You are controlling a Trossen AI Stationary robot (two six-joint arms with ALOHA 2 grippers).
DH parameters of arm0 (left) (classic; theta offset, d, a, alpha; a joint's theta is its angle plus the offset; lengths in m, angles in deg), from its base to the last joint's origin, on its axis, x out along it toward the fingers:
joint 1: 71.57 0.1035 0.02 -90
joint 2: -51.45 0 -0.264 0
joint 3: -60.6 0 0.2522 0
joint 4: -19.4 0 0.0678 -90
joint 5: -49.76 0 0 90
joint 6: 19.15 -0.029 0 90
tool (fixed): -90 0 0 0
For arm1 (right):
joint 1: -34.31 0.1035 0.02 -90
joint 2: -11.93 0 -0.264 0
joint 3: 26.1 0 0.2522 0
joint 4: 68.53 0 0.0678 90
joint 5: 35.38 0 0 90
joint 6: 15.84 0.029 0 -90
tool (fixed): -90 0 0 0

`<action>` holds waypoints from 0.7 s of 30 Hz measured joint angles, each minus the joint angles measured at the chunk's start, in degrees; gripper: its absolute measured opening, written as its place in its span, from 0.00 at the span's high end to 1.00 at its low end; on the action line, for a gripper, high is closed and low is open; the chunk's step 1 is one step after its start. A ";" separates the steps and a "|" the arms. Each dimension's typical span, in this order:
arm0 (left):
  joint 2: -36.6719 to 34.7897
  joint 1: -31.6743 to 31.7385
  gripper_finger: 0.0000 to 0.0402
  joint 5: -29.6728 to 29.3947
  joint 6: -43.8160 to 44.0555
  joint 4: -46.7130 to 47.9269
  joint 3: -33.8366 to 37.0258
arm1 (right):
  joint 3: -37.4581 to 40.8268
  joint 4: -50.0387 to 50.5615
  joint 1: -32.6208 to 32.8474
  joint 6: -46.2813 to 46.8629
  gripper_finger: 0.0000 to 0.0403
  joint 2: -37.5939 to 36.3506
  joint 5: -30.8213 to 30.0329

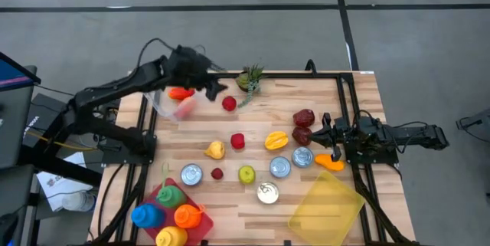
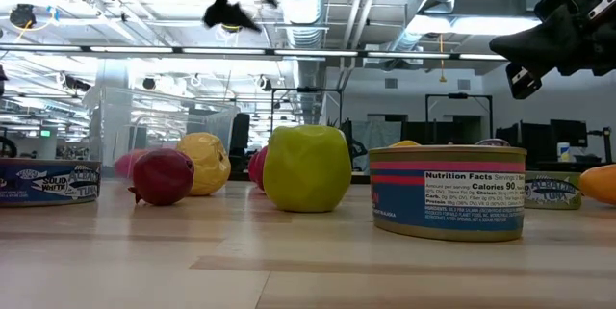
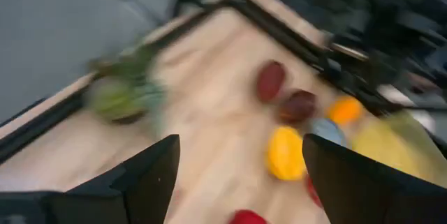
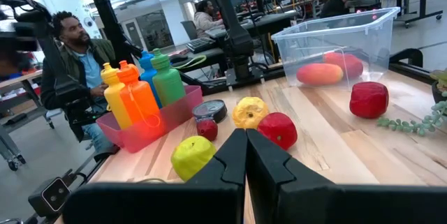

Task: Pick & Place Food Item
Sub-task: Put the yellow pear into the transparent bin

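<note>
Both arms were matte black, jointed, with thin black cables looping off them. The left gripper (image 3: pixel 237 175) carried broad, flat, angular black fingers; the right gripper (image 4: pixel 246 155) had tapered black ones.

bin (image 1: pixel 164 104): table's left edge | plant (image 1: pixel 249 80): right of bin

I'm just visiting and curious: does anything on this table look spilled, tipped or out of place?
Nothing looks spilled or broken. The one oddity is a small potted plant at the table's far edge among the play food; its trailing stems sprawl across the wood.
</note>
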 joint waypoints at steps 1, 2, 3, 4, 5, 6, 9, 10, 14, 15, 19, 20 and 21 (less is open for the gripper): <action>0.09 -2.69 0.27 -0.04 -0.74 -0.76 0.00 | 0.00 0.00 0.02 0.00 1.00 0.00 -0.01; 0.24 -5.09 0.27 -0.09 -1.08 -0.89 0.00 | -0.02 0.00 0.00 0.00 1.00 0.00 0.00; 0.61 -7.58 0.27 -0.48 -1.12 -0.79 0.00 | 0.00 0.00 0.01 0.00 1.00 0.00 0.00; 1.12 -10.06 0.27 -0.58 -1.22 -0.55 0.00 | 0.00 0.00 0.01 0.00 1.00 0.00 0.00; 1.69 -12.28 0.27 -0.89 -1.09 0.96 0.00 | -0.01 0.00 0.00 0.00 1.00 0.00 -0.02; 2.40 -14.29 0.27 -2.11 0.10 3.24 0.01 | 0.00 0.00 0.01 0.00 1.00 0.01 -0.02; 4.39 -19.07 0.27 -7.28 4.71 9.34 0.02 | 0.00 0.00 0.00 0.00 1.00 0.00 -0.02; 5.09 -20.33 0.27 -9.46 6.26 11.18 0.02 | -0.01 0.00 0.02 0.00 1.00 0.02 0.00; 7.74 -23.29 0.27 -13.61 10.08 15.69 0.03 | -0.01 0.03 0.01 0.00 1.00 0.02 -0.02; 8.33 -23.71 0.27 -13.65 10.12 16.53 0.04 | -0.01 0.01 0.00 0.00 1.00 0.02 0.00; 11.28 -24.61 0.27 -13.70 8.48 18.73 0.15 | 0.00 0.02 0.02 0.00 1.00 0.02 0.00; 12.03 -24.77 0.27 -13.68 7.47 18.91 0.15 | 0.00 0.02 0.00 0.00 1.00 0.02 -0.02; 12.74 -24.95 0.27 -13.77 6.80 19.26 0.15 | -0.02 0.00 0.02 0.00 1.00 0.02 -0.02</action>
